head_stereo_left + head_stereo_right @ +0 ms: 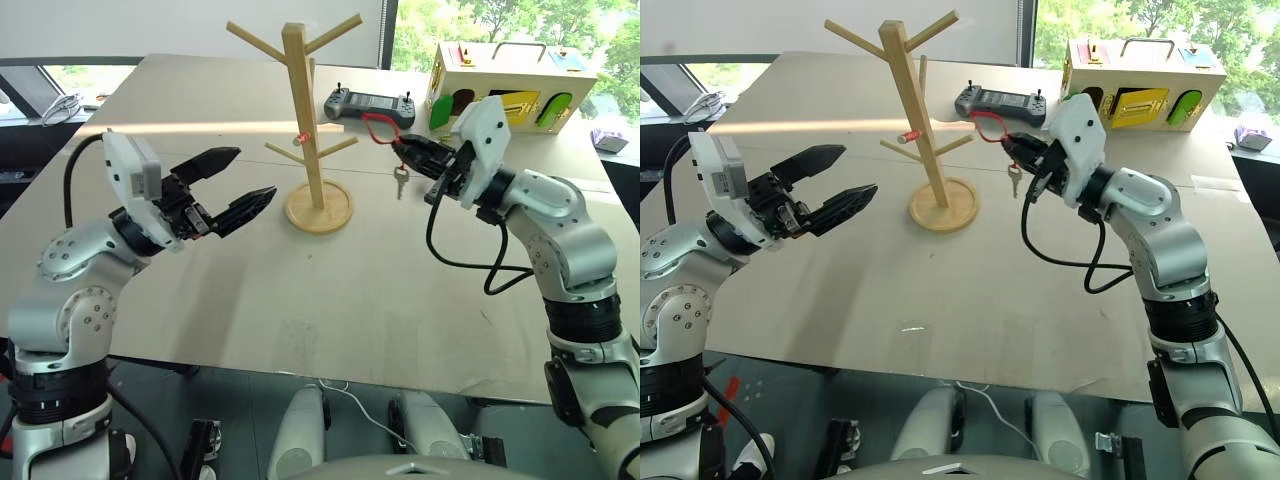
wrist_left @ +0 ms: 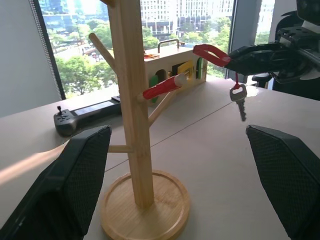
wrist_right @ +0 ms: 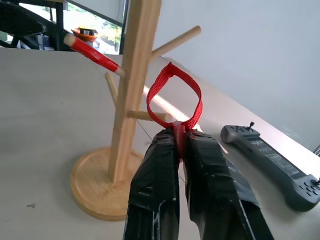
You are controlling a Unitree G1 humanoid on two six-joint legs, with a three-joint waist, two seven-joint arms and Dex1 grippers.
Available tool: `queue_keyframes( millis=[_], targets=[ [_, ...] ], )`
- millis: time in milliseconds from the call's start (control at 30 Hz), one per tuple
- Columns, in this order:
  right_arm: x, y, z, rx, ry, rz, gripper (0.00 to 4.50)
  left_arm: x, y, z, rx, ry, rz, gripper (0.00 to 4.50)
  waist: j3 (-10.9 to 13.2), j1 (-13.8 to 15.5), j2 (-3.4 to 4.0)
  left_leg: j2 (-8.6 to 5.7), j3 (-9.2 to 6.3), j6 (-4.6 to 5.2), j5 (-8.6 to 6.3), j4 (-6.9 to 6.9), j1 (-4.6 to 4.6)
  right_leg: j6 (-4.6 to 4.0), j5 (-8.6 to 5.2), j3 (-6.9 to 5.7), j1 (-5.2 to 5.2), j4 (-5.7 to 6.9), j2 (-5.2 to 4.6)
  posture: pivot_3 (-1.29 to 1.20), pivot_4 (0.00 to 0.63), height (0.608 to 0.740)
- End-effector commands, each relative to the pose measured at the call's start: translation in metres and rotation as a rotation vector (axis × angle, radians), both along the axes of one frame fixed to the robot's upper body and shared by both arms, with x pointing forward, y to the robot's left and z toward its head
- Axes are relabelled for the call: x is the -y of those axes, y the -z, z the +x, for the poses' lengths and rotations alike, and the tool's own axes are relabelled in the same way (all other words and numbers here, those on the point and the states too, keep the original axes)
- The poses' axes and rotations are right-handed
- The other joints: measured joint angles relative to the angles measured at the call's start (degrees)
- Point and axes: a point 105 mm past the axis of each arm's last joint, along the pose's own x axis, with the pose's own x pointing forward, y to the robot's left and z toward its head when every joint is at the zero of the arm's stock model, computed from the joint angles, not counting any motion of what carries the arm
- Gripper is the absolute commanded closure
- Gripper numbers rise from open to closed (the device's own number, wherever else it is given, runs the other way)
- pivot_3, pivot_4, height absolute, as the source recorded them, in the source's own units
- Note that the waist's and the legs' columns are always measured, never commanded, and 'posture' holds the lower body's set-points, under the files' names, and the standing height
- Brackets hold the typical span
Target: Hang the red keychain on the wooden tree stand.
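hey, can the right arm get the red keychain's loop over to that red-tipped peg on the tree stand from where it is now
Probably yes. The right tool is shut on the red keychain, loop open and facing the wooden tree stand. The gap to the red-tipped peg looks free, and the open left tool stays on the stand's other side.

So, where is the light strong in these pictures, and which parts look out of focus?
In the left eye view, a bright sun stripe crosses the table behind the wooden tree stand. In the left wrist view, the windows behind are bright, and the near wooden peg is blurred at the left edge. In the right wrist view, the red keychain is sharp; the handheld controller is slightly soft.
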Motion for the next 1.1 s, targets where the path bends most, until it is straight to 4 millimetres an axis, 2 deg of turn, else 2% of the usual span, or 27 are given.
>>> queue_keyframes(
  millis=[33,267,400,600,733,1100],
  targets=[
    [-0.022,-0.014,-0.019,0.124,-0.056,-0.065,4.43,-0.007,-0.014,-0.004,0.039,-0.009,-0.035,0.00,0.00,-0.05,0.00,0.00,0.00,0.00,0.00,0.00,0.00,0.00,0.00,0.00,0.00,0.01,0.00,0.00,0.150,0.740],
    [-0.050,-0.008,-0.023,0.175,-0.081,-0.115,4.43,-0.010,-0.017,-0.008,0.045,-0.014,-0.034,0.00,0.00,-0.15,0.00,0.01,0.01,0.00,0.00,0.00,0.01,0.00,0.00,0.01,-0.02,0.03,0.01,0.00,0.150,0.740],
    [-0.065,-0.018,-0.025,0.220,-0.104,-0.089,4.43,-0.009,-0.019,-0.011,0.048,-0.010,-0.029,0.00,0.00,-0.20,0.00,0.01,0.01,0.00,0.00,0.00,0.01,0.00,0.00,0.02,-0.06,0.07,0.01,0.00,0.150,0.740],
    [-0.074,-0.033,-0.038,0.330,-0.176,-0.022,4.43,-0.009,-0.020,-0.011,0.053,-0.028,-0.035,0.00,0.00,-0.11,-0.01,0.01,0.01,0.00,0.00,0.00,-0.02,0.00,0.00,0.01,-0.07,0.06,-0.01,0.00,0.150,0.740],
    [-0.077,-0.013,-0.027,0.302,-0.143,-0.114,4.43,-0.009,-0.019,-0.010,0.055,-0.033,-0.039,0.00,0.00,-0.14,-0.01,0.01,0.02,0.00,0.00,0.00,0.00,0.00,0.00,0.01,-0.07,0.07,0.00,0.00,0.150,0.740],
    [-0.082,0.002,0.003,0.275,-0.047,-0.141,4.43,-0.006,-0.021,-0.010,0.067,-0.034,-0.044,0.00,0.00,-0.17,-0.01,0.02,0.05,-0.01,0.01,0.00,-0.05,-0.01,0.00,0.04,-0.20,0.14,0.01,0.00,0.150,0.740]
  ],
)
